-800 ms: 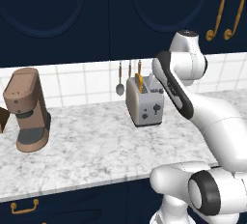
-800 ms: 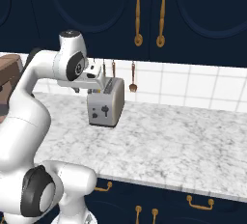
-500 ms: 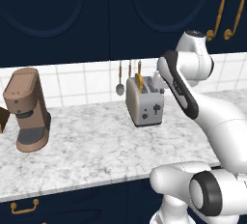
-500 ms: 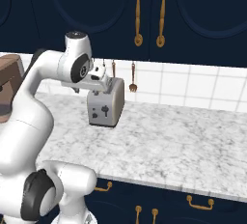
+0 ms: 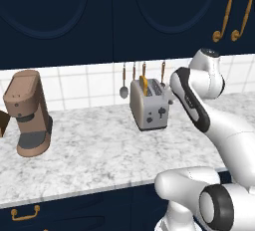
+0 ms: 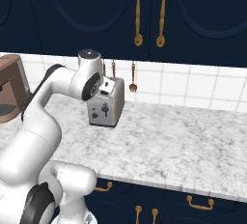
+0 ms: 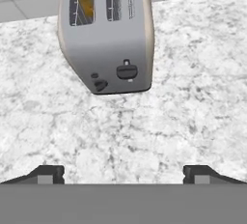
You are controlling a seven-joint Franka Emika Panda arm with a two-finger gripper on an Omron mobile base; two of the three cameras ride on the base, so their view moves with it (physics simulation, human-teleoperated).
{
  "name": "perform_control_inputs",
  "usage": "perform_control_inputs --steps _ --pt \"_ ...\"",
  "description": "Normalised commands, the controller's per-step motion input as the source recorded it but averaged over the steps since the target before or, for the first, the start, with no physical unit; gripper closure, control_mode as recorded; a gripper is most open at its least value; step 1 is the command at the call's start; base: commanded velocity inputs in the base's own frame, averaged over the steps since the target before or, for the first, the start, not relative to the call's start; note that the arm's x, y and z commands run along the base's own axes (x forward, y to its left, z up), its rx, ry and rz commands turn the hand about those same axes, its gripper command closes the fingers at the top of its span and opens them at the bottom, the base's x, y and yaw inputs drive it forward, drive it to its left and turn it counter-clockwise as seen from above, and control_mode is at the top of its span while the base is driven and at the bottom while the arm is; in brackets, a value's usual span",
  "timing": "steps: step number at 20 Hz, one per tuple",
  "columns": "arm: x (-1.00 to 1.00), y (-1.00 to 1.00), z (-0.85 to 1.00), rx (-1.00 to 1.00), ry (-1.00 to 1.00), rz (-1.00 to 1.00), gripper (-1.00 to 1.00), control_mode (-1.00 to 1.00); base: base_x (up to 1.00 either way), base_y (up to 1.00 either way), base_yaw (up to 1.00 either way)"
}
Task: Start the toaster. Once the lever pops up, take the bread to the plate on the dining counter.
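One silver toaster (image 5: 149, 105) is seen on the marble worktop (image 5: 94, 150), near the white tiles at the back. Two slots are cut into its top. One slice of bread (image 5: 144, 84) is stood in the left slot, and its orange crust is poked out above the top. One small dark lever (image 7: 127, 69) is set on the toaster's narrow face. The gripper (image 7: 123, 174) is held wide apart, with nothing between its fingers. One brown coffee machine (image 5: 29, 112) is placed far to the left.
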Motion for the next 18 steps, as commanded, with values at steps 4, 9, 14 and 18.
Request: perform_control_inputs --steps 4,9,14,18 --pt "0.32 0.0 -0.52 0.0 -0.16 -0.02 -1.0 -1.0 0.0 0.0 0.0" --pt "0.49 -0.06 -0.22 0.0 0.0 -0.01 -1.0 -1.0 0.0 0.0 0.0" --pt "0.31 -0.26 -0.09 0.02 0.0 -0.01 -1.0 -1.0 0.0 0.0 0.0" --pt "0.28 -0.16 -0.09 0.02 0.0 0.0 -1.0 -1.0 0.0 0.0 0.0"
